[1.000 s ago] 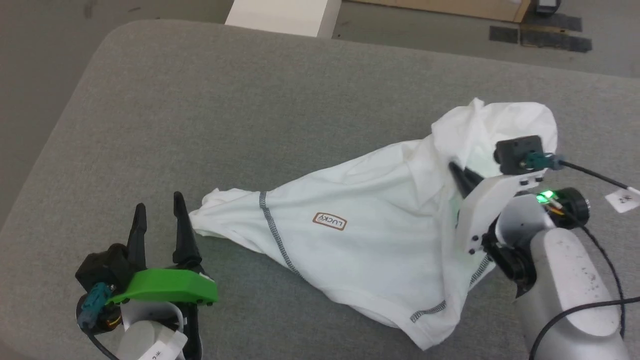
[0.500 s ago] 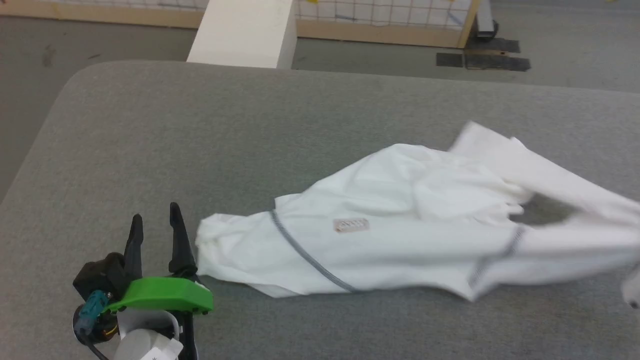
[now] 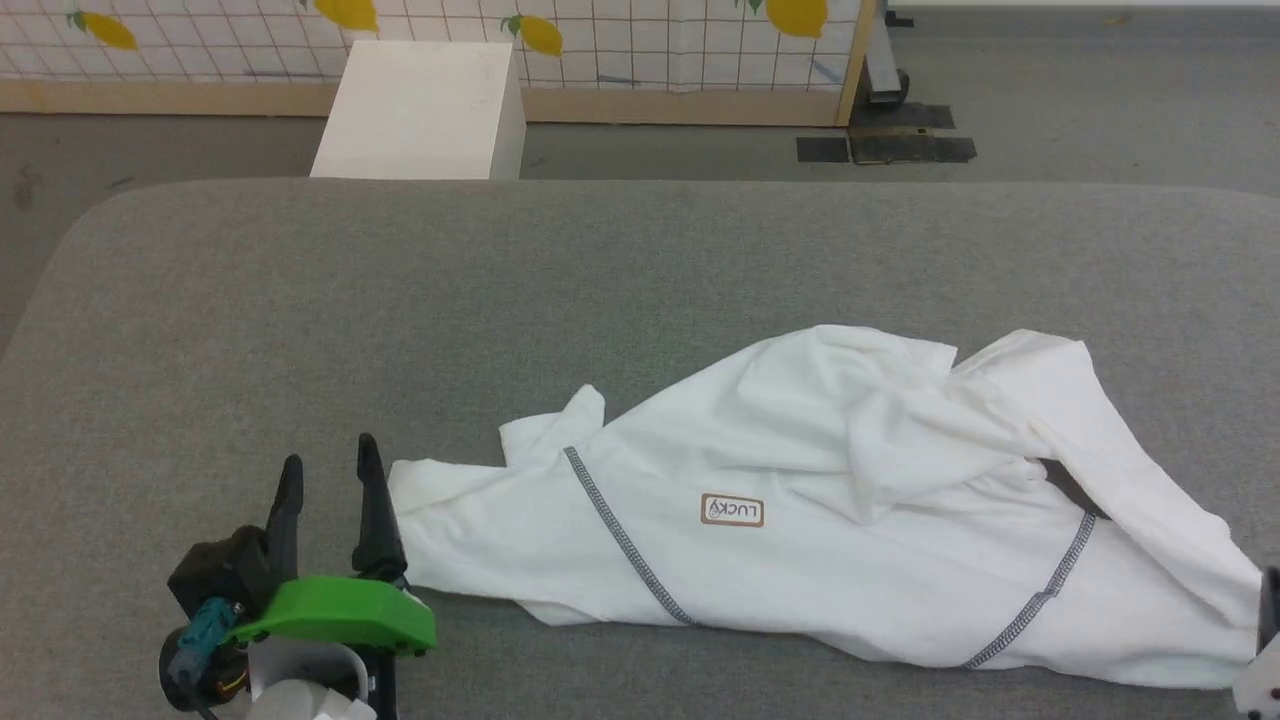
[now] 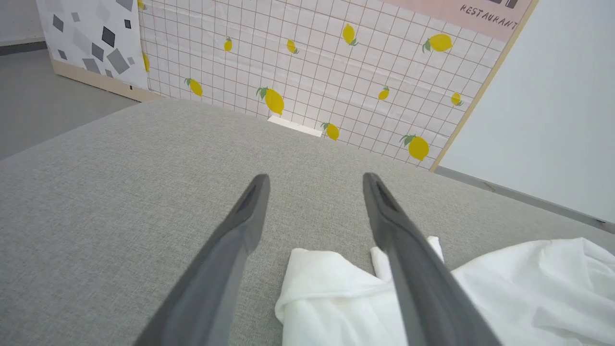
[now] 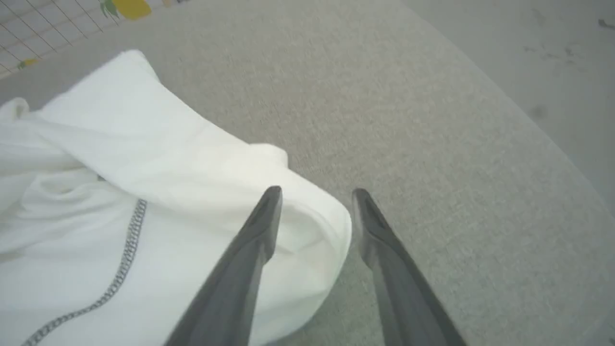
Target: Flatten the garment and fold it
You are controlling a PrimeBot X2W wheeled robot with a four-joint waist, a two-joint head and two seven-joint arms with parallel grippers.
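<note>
The garment (image 3: 800, 470), a white T-shirt with grey zigzag seams and a small "LUCKY" patch (image 3: 732, 510), lies stretched left to right on the grey table (image 3: 400, 300), still rumpled on its upper right. My left gripper (image 3: 330, 455) stands open at the garment's left end. In the left wrist view a bunched tip of the garment (image 4: 326, 283) lies between the left gripper's (image 4: 315, 177) spread fingers, untouched. My right gripper (image 5: 317, 192) is open over the garment's (image 5: 144, 168) right end, its fingers apart and holding nothing.
A white box (image 3: 420, 110) stands on the floor behind the table, before a lemon-patterned panel (image 3: 600, 40). Black patches (image 3: 885, 148) mark the floor farther right. The table's straight right edge (image 5: 543, 129) runs well off from the right gripper.
The right gripper drew the garment out to the right, then opened and let it go, so it now lies long and flatter. The camera has tilted up. The left gripper stayed put.
</note>
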